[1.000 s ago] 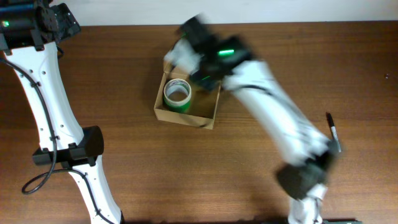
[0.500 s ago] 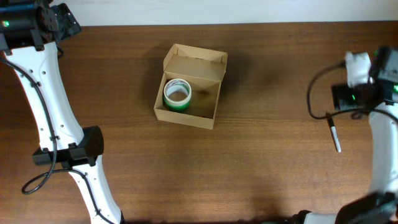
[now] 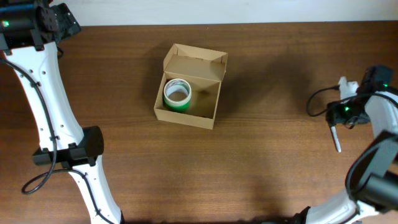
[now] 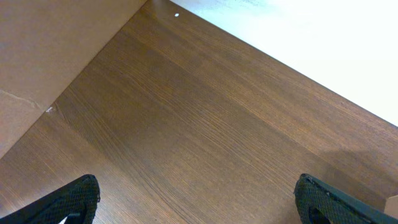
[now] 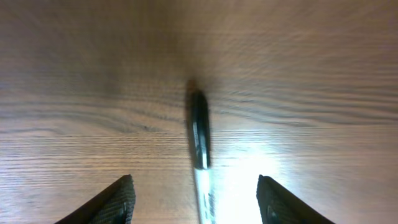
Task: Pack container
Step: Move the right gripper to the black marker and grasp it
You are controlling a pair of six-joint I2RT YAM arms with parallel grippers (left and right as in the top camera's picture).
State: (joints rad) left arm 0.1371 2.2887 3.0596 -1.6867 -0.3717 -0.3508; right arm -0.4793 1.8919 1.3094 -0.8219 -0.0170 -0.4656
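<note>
Left end effector [image 4: 196, 199] sits over the far-left corner of the desk [image 3: 261, 162], fingers spread wide with nothing but bare wood between them. Toward the middle, the box [image 3: 188, 90] rests on the desk with its flap lid standing open at the far side; a green-edged tape roll [image 3: 177, 94] lies flat inside, against the left wall. Well to the right, a pen [image 3: 335, 138] lies on the desk. Right end effector [image 5: 196, 199] hangs over it, fingers apart on either side of the pen and gripping nothing; the wrist view is blurred, so how near the fingers are to the desk is hard to say
</note>
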